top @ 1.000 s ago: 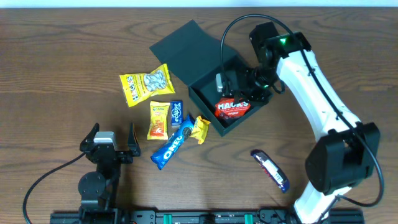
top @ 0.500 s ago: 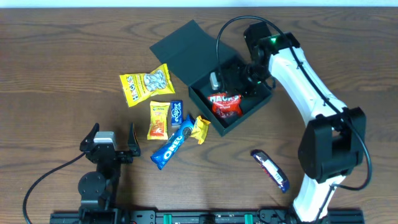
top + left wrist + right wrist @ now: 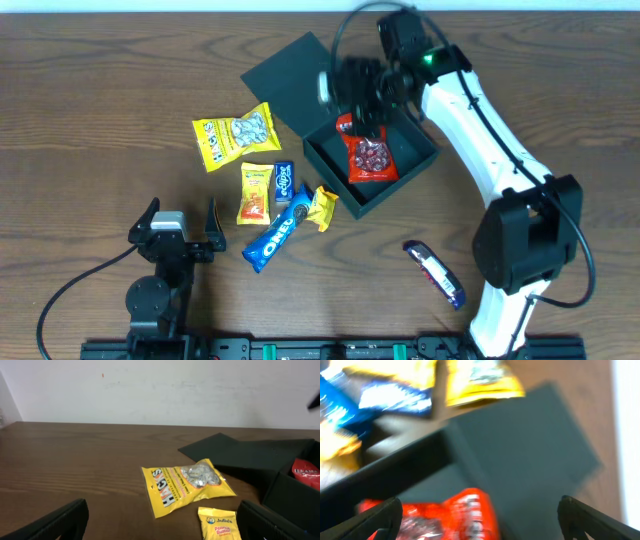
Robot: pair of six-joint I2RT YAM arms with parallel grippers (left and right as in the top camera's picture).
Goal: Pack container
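The container (image 3: 421,161) is a dark square box in the upper middle of the table, its flap lid (image 3: 288,77) lying open to the far left. A red snack packet (image 3: 368,156) lies inside it, free of any grip. My right gripper (image 3: 358,98) hovers over the box's far-left corner, blurred, jaws open and empty. In the right wrist view the red packet (image 3: 455,516) shows below between the wide-apart fingers of the right gripper (image 3: 480,522), with the lid (image 3: 532,442) beyond. My left gripper (image 3: 182,209) rests open at the near left, away from everything.
Left of the box lie a yellow Hacks bag (image 3: 235,136), a yellow Julie's packet (image 3: 257,192), a small blue packet (image 3: 285,182), a blue Oreo pack (image 3: 271,239) and a small yellow sweet (image 3: 322,208). A blue-red bar (image 3: 436,273) lies near right. The left wrist view shows the Hacks bag (image 3: 185,485).
My right gripper has opened and let go of the red packet, which now lies in the box. The gripper has moved toward the far left, over the box's corner. The left arm has not moved.
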